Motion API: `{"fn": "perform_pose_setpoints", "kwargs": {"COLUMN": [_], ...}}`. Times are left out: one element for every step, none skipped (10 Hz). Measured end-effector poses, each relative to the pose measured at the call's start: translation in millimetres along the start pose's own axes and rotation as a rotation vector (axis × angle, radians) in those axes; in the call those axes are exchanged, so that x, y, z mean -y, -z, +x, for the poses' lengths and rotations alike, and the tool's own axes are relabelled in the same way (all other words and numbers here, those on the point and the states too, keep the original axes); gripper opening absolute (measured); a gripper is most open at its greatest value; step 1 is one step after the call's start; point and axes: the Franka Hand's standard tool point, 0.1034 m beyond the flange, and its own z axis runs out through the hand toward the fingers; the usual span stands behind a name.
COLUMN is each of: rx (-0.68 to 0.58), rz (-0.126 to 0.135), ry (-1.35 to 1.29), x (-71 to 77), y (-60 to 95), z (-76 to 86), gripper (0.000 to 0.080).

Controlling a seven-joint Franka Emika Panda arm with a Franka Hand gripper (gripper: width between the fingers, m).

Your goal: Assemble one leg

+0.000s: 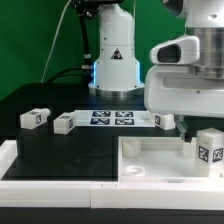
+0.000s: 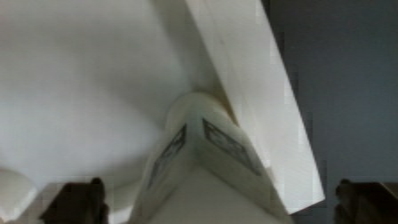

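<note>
While the arm (image 1: pixel 185 75) hangs low over the tray (image 1: pixel 150 160), its jaws are partly visible below the wrist housing in the exterior view. In the wrist view only the two dark fingertips (image 2: pixel 75 198) show, set wide apart, so the jaws stand open and grip nothing.

One leg (image 1: pixel 210 150) stands upright in the tray, at the exterior view's right, its black-and-white tag facing the camera. In the wrist view the leg (image 2: pixel 210 150) lies between the fingertips without touching either.

Three more legs lie on the black tabletop (image 1: pixel 60 150): one (image 1: pixel 34 118) toward the exterior view's left, one (image 1: pixel 64 123) just beside the marker board (image 1: pixel 110 118), and one (image 1: pixel 163 121) at the board's other end.

Tags carry square patterns only; no readable writing. The robot base (image 1: pixel 113 60) bears a triangular warning label, its text too small to read.
</note>
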Motion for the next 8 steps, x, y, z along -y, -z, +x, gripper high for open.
{"fn": "perform_pose_setpoints", "kwargs": {"rx": [-0.002, -0.002, -0.003, -0.003, -0.003, -0.003, -0.003, -0.003], "rz": [-0.007, -0.008, -0.013, -0.019, -0.019, -0.018, -0.018, -0.018], "ry": [0.142, 0.269, 0.384, 0.458, 0.456, 0.443, 0.406, 0.403], "x": [-1.1, -3.1, -6.3, -7.3, -7.3, -7.2, -7.2, -7.3], "y": [0.0, 0.1, 0.3, 0.4, 0.4, 0.4, 0.4, 0.3], "z": [0.4, 1.4, 2.8, 3.2, 3.2, 3.2, 3.2, 3.2], "gripper": [0.0649, 0.0649, 0.0649, 0.0649, 0.0601, 0.0601, 0.0423, 0.0423]}}
